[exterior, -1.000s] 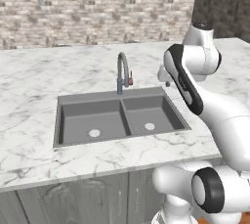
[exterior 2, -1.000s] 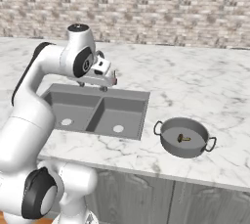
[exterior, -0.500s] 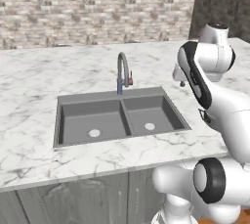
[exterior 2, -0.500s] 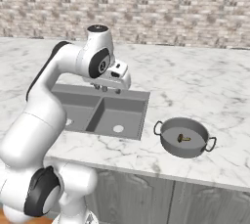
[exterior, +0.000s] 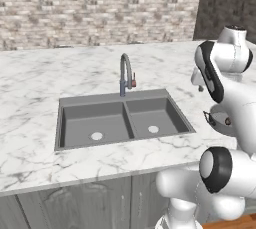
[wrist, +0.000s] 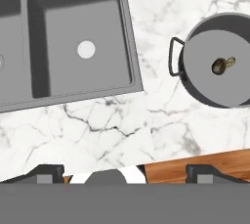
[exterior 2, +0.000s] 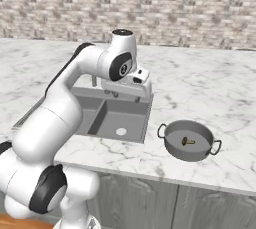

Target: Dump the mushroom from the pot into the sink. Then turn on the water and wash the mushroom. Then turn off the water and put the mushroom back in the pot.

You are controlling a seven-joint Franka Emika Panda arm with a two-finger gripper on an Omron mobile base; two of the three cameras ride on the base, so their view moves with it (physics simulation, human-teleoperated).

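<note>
The first step is in hand: the gripper, its jaws spread wide and empty, hangs high over the counter's front edge, and next it must travel toward the right of the hand view and drop to a loop handle of the pot. The mushroom, a small brown stemmed lump, lies on the pot's flat floor, beside the dry sink.

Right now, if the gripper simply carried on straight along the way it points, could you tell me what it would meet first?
Probably the bare marble counter, between the sink and the pot. The open gripper looks straight down, and the centre of the hand view falls on that strip. Depth is unclear, but nothing seems to lie in between.
</note>
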